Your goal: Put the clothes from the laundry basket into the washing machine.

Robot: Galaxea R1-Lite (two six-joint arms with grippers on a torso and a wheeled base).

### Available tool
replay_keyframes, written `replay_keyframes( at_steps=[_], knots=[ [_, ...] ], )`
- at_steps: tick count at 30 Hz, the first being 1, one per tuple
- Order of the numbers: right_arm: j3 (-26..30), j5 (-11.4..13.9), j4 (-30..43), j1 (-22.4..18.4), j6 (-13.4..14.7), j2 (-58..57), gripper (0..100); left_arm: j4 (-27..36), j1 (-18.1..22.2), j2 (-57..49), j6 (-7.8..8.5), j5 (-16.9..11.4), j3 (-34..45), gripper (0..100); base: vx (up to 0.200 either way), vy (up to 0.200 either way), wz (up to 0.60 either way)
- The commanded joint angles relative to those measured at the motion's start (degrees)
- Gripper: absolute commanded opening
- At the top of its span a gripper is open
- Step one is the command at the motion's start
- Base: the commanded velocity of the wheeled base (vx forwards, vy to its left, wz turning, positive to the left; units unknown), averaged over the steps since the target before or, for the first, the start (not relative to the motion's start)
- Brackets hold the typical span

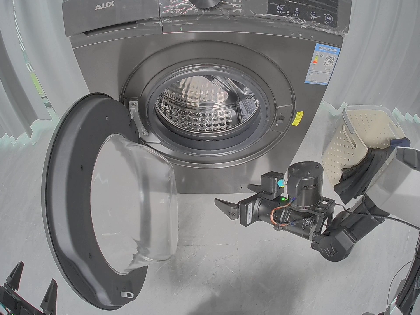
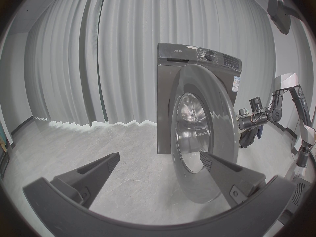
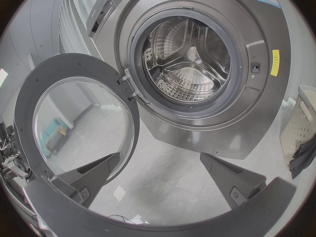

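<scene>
The dark garment (image 1: 361, 173) hangs over the basket (image 1: 372, 127) rim, right of the washing machine (image 1: 205, 110). It is probably soft and light, so pinch a bunched fold. The right gripper (image 3: 158, 168) and left gripper (image 2: 158, 165) gape wide, empty.

- Brand lettering (image 1: 105, 5), upper left of the frame, on the washing machine (image 1: 109, 66).
- Blue-and-white label (image 1: 322, 64), upper right: print too small to read.
- Yellow sticker (image 1: 297, 118), right of centre: unreadable.
- White icons (image 1: 297, 13) on the control panel (image 1: 326, 1).

1. Bright, even light; shadows on the floor (image 1: 245, 259) are soft and faint.
2. Glare glints inside the drum (image 1: 205, 97) and on the door glass (image 1: 131, 197).
3. Both wrist views bend strongly, with dark corners.
</scene>
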Motion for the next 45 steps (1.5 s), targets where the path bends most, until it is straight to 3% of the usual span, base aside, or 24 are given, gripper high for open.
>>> replay_keyframes(
  at_steps=[1,22,29,37,45],
  knots=[
    [-3.24,0.30,-0.10,0.33,0.02,2.95,100,0.00,0.01,-1.04,0.02,-0.01,0.84,100,-0.200,0.000,0.00],
    [-12.82,1.27,-3.27,8.94,2.13,11.48,100,0.00,0.01,-1.04,0.02,-0.01,0.84,100,-0.019,0.000,0.00],
    [-18.54,1.97,-3.71,8.33,3.44,11.39,100,0.00,0.01,-1.04,0.02,-0.01,0.84,100,0.000,0.000,0.00],
    [-23.90,1.00,0.60,7.19,3.53,14.73,100,0.00,0.01,-1.04,0.02,-0.01,0.84,100,0.000,0.000,0.00],
    [-29.08,1.00,1.92,9.56,3.44,18.86,100,0.00,0.01,-1.04,0.02,-0.01,0.84,100,0.000,0.000,0.00]
  ],
)
